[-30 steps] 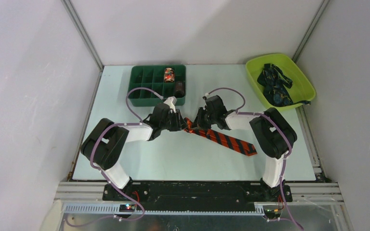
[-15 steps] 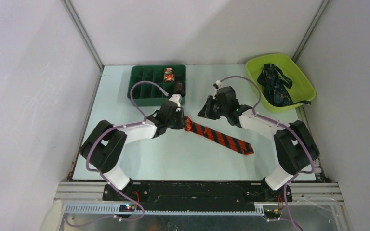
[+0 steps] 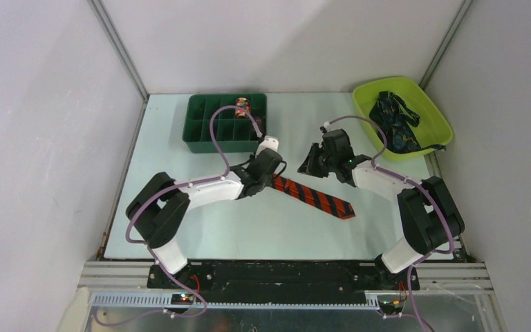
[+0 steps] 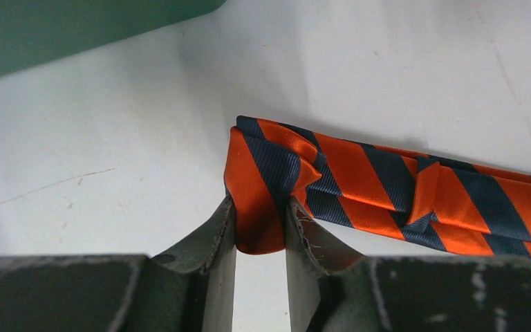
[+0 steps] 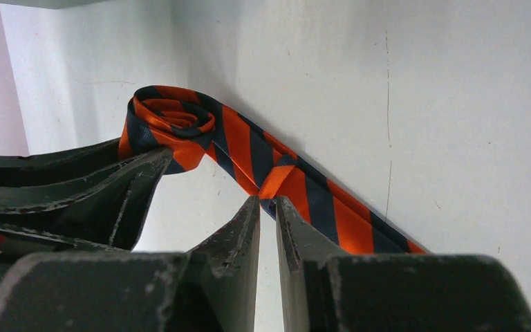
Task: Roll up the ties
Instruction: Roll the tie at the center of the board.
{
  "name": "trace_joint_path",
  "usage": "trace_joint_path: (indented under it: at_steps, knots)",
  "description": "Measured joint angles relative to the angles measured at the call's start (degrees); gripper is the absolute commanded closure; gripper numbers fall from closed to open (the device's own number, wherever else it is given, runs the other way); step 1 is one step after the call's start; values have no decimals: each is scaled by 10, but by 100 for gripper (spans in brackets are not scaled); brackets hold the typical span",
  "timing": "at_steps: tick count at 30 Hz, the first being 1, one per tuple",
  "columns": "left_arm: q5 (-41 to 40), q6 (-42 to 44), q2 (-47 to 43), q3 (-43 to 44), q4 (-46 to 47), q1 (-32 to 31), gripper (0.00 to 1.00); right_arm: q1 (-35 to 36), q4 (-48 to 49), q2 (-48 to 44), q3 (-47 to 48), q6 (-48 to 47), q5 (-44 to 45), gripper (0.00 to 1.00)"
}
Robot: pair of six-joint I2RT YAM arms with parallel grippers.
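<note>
The red-orange tie (image 3: 314,197) with dark diagonal stripes lies slantwise on the pale tabletop (image 3: 191,227), between the two arms; its pointed end is toward the near right, and its other end, up and to the left, is wound into a small roll. The left pincer (image 3: 271,178) is at that rolled end; in the left wrist view the left pincer (image 4: 259,214) pinches the fold of the tie (image 4: 387,187) between its two fingers, the fabric bulging just below the tips. The rest of the strip runs off flat to the right, touching the tabletop.

The right pincer (image 3: 311,160) stands apart from the tie, farther back and to the right of the roll; in its own wrist view the right pincer (image 5: 267,207) has its fingers pressed almost together – only a thin slit between them, with nothing in it. The tie (image 5: 249,152) passes behind those fingertips, and the spiral of the roll shows at its far end.

At the back left sits a dark green compartment tray (image 3: 200,128); one back compartment holds a small patterned roll (image 3: 241,106). At the back right a lime-green basin (image 3: 432,111) holds a heap of dark navy ties (image 3: 390,121) – loose, not rolled.
</note>
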Motion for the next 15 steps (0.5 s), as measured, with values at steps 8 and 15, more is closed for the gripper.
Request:
trace_joint_path:
  at_steps: [8, 15]
  knots:
    - [-124, 25, 58, 39, -38, -52, 75, 0, 0, -3, 0, -2, 0, 82]
    - [-177, 38, 82, 56, -49, -71, 74, -2, 0, -8, -2, -2, 0, 82]
